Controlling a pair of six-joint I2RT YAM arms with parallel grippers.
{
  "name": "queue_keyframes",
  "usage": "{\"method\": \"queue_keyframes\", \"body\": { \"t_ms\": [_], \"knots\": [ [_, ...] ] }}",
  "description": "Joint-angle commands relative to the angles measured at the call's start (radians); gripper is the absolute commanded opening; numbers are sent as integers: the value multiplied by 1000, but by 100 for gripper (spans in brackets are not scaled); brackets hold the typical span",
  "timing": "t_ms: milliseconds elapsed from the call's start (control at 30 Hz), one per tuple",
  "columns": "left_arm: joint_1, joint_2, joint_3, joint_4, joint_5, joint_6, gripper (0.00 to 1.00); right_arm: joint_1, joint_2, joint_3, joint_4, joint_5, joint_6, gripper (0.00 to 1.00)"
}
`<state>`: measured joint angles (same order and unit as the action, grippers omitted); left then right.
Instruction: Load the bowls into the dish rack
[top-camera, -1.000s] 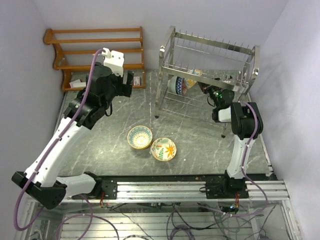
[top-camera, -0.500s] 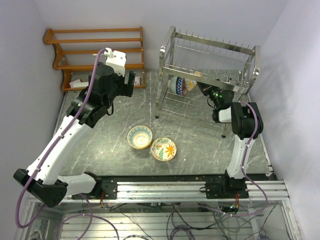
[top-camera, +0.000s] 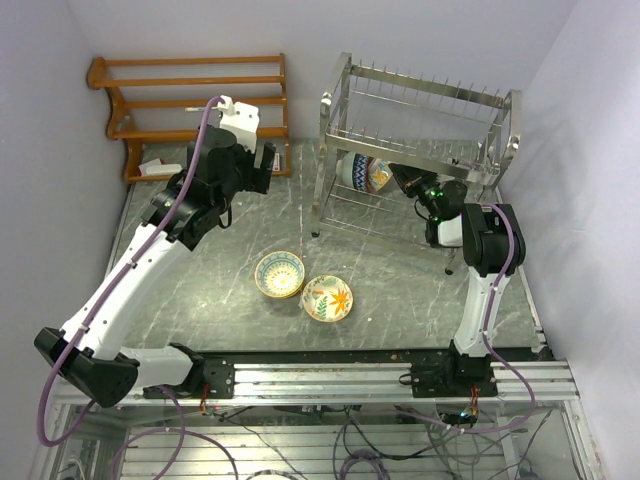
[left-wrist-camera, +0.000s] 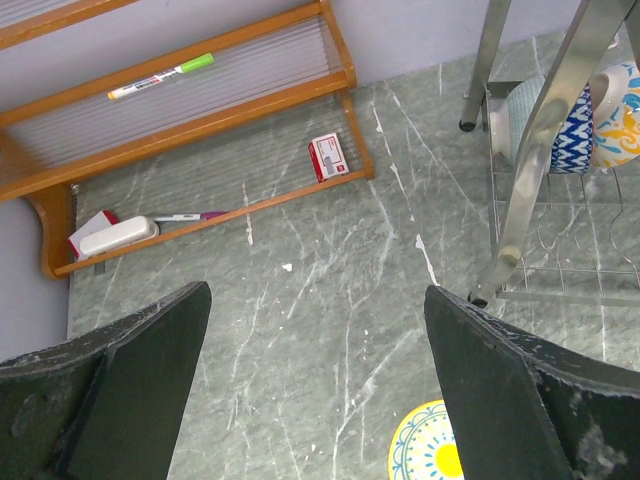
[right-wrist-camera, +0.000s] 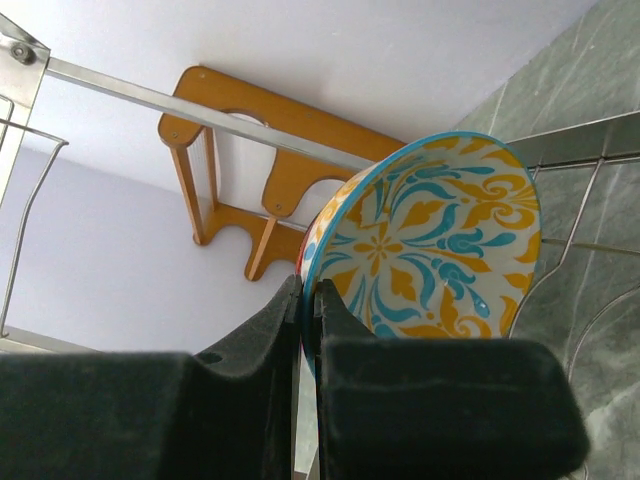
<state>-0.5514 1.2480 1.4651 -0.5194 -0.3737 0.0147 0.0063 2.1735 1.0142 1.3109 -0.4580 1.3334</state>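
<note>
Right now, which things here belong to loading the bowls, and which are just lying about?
Part of the job:
dish rack
yellow-and-teal bowl, pinched by the right gripper
blue-patterned bowl, in the rack
yellow-rimmed bowl and orange-leaf bowl, on the table

Lying about:
wooden shelf
green-capped marker
red-and-white box
white block

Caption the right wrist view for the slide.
Right gripper pinches the rim of a yellow-teal bowl inside the dish rack, wooden shelf behind.

Yellow bowl (left-wrist-camera: 420, 452) half off-frame below in the left wrist view.
</note>
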Motion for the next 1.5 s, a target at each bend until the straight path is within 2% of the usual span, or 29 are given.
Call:
{"method": "queue_keyframes", "body": {
  "t_ms": [0, 300, 367, 600, 667, 767, 867, 933, 967, 1033, 1133, 1333, 1467],
  "knots": [
    [-7, 7, 37, 53, 14, 7, 99, -29, -28, 15, -94, 18, -59, 0],
    [-7, 9, 32, 58, 13, 9, 99, -28, -51, 51, -277, 8, -154, 0],
    [-7, 8, 32, 58, 13, 10, 99, -29, -48, 61, -295, 2, -156, 7],
    [-7, 10, 32, 61, 15, 7, 99, -30, -52, 68, -323, -14, -164, 13],
    [-7, 10, 32, 62, 18, 5, 99, -29, -56, 64, -331, -14, -169, 19],
    [-7, 11, 31, 63, 21, 5, 99, -31, -53, 66, -335, -23, -170, 22],
    [-7, 13, 33, 64, 25, 2, 99, -30, -57, 60, -330, -22, -162, 29],
    [-7, 14, 36, 65, 25, 2, 99, -30, -63, 61, -338, -19, -164, 49],
    [-7, 14, 37, 65, 26, 2, 99, -31, -65, 62, -339, -17, -166, 52],
    [-7, 14, 38, 65, 27, 1, 99, -31, -67, 69, -345, -15, -167, 52],
    [-7, 13, 35, 65, 27, 1, 99, -30, -67, 84, -353, -17, -177, 40],
    [-7, 8, 35, 63, 25, 3, 99, -23, -102, 80, -402, 22, -223, 45],
    [-7, 9, 34, 66, 25, 2, 99, -12, -133, 92, -453, 54, -278, 36]
  ]
}}
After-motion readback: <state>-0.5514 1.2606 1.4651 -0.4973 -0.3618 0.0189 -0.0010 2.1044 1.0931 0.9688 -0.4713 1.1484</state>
